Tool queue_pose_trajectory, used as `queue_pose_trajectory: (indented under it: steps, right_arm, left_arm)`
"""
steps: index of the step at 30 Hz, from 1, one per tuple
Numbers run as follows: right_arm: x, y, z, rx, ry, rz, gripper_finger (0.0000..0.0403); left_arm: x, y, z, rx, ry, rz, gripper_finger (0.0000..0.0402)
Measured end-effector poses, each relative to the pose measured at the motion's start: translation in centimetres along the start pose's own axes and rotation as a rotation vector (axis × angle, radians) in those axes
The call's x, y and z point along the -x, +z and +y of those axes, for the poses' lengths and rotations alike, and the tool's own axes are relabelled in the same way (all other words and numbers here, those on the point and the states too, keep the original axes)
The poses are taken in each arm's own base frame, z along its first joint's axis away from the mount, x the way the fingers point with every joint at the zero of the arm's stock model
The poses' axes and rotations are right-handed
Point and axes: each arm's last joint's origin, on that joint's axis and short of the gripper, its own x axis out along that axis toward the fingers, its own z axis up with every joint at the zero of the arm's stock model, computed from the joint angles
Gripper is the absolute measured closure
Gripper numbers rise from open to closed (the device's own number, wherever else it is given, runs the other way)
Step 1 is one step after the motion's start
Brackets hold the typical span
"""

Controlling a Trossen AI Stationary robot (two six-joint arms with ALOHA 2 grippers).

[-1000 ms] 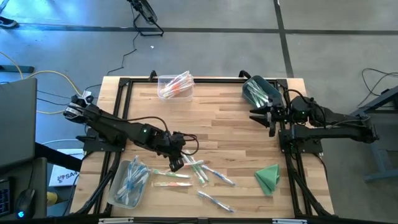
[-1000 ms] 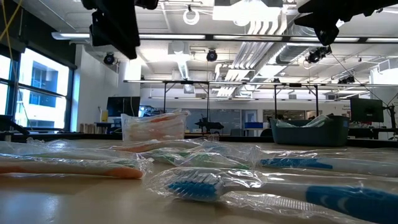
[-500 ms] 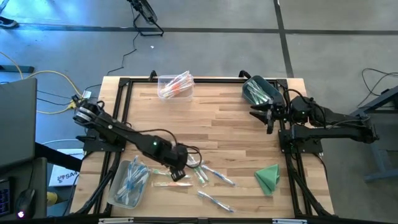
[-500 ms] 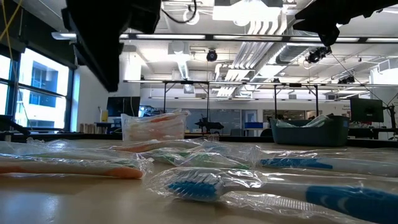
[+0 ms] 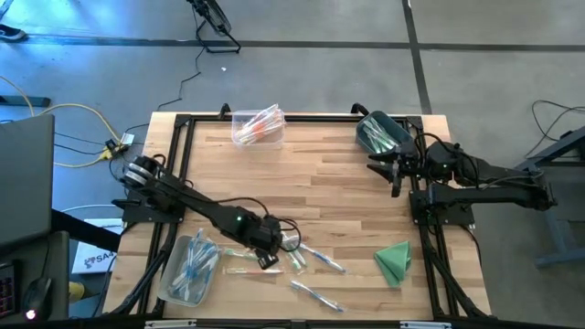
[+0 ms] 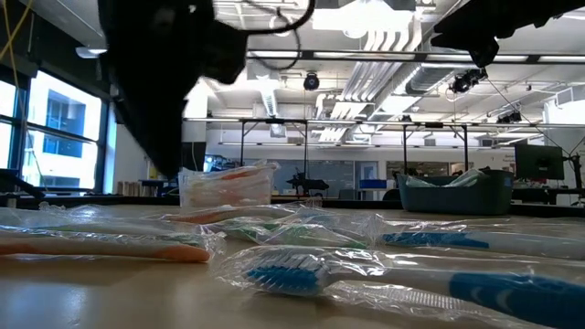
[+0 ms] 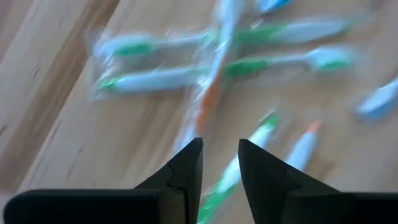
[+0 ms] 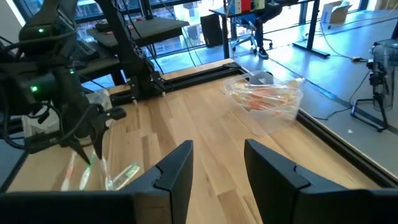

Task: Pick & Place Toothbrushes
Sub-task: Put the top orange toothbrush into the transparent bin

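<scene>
Lowered since before, the left gripper (image 5: 269,260) is kept narrowly open over loose toothbrushes (image 5: 306,257); the right gripper (image 5: 382,170), empty and part-open, is parked at 2 o'clock.

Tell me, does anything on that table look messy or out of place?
Yes. Loose wrapped toothbrushes lie scattered at odd angles on the table's near side, some crossing, while three bins hold sorted ones. The left gripper is above the loose ones. A folded green cloth sits alone near the right edge.
</scene>
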Motion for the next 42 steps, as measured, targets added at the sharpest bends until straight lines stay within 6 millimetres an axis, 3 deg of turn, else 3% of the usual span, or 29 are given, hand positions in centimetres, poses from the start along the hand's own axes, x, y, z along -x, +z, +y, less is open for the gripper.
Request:
queue_pose_trajectory:
  steps: [11, 24, 42]
  right_arm:
    - [-0.1, -0.3, 0.0, 0.01, -0.007, 0.028, 0.0266]
    - [-0.3, -0.4, -0.1, 0.011, -0.012, 0.04, 0.0266]
    - [-0.2, -0.4, -0.1, 0.009, -0.012, 0.04, 0.0266]
  left_arm:
    - [-3.1, -0.5, 0.0, -0.001, 0.073, 0.024, 0.0303]
    - [-5.1, -0.4, -0.5, -0.013, 0.055, 0.009, 0.0303]
    - [-5.1, -0.4, -0.5, -0.017, 0.045, 0.024, 0.0315]
